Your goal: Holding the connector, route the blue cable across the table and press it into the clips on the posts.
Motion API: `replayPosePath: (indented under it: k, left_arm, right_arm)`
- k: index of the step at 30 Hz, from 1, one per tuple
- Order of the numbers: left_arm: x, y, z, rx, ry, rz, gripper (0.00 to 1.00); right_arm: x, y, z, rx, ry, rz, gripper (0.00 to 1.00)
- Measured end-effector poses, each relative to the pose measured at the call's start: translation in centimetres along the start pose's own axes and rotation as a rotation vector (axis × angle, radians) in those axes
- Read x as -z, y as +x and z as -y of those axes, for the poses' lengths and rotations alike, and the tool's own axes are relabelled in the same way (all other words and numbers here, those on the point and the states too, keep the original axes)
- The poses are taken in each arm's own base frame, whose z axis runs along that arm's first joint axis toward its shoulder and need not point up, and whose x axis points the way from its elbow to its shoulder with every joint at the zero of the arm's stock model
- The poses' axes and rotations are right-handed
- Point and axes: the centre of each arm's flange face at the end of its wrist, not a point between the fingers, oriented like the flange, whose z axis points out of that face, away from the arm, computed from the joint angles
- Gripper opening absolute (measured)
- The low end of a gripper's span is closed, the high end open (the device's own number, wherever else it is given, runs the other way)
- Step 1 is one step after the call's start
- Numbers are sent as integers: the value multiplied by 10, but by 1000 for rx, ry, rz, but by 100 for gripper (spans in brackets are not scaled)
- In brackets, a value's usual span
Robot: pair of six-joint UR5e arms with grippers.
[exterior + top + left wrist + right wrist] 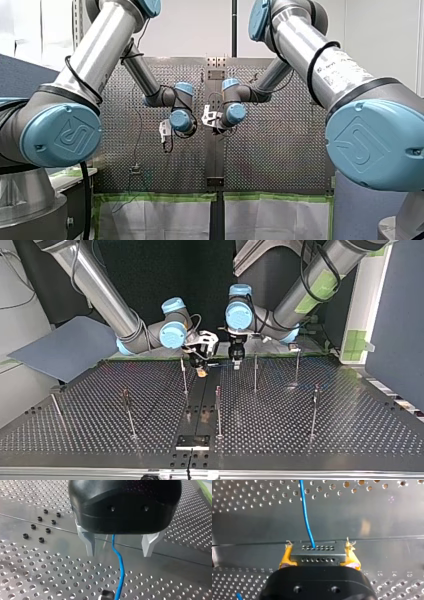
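Yellow pads (286,558) of my right gripper (319,553) are clamped on the grey connector (317,555). The blue cable (307,517) runs out of it over the table (249,527) ahead. My left gripper (120,547) hangs with its fingers apart, straddling the cable without gripping it. In the top view both sit near the table's far middle. I judge the routing barely begun: none of the posts (255,372) visibly carries cable.
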Motion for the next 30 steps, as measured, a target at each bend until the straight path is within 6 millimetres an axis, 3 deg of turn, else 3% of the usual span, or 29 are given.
replayPosePath:
  k: [2,3,4,5,6,7,9,10,12,14,25,27,29,30]
  left_arm:
    - [1,0,-1,-5,-14,2,75]
    - [1,0,-1,-6,-20,3,64]
    - [1,0,-1,-7,-25,5,64]
    - [1,-1,-1,-8,-29,8,56]
    - [1,-1,-1,-8,-30,11,44]
    - [0,-1,-1,-7,-31,15,44]
    - [0,-2,0,-6,-31,22,22]
    - [0,-3,0,-5,-30,24,22]
    - [-1,-4,2,-4,-26,27,7]
    - [-1,-4,3,-4,-23,27,2]
    - [1,-3,4,-10,-22,13,2]
    - [1,-3,3,-11,-23,9,19]
    - [1,-2,4,-9,-21,7,19]
    - [1,-2,4,-8,-20,7,46]
  right_arm:
    - [0,0,0,0,0,0,0]
    - [0,0,0,0,0,0,0]
    - [0,0,0,0,0,0,0]
    - [0,0,0,0,0,0,0]
    - [0,0,0,0,0,0,0]
    - [0,0,0,0,0,0,0]
    - [0,0,-1,0,-1,-1,0]
    - [0,0,-1,0,-2,-2,0]
    - [-1,1,-2,0,-3,-2,0]
    - [-1,1,-3,0,-4,-3,0]
    - [-1,3,-7,-2,-7,-4,0]
    - [-1,3,-8,-2,-9,-4,0]
    - [-1,3,-8,-3,-9,-5,0]
    - [-1,3,-8,-3,-9,-5,0]
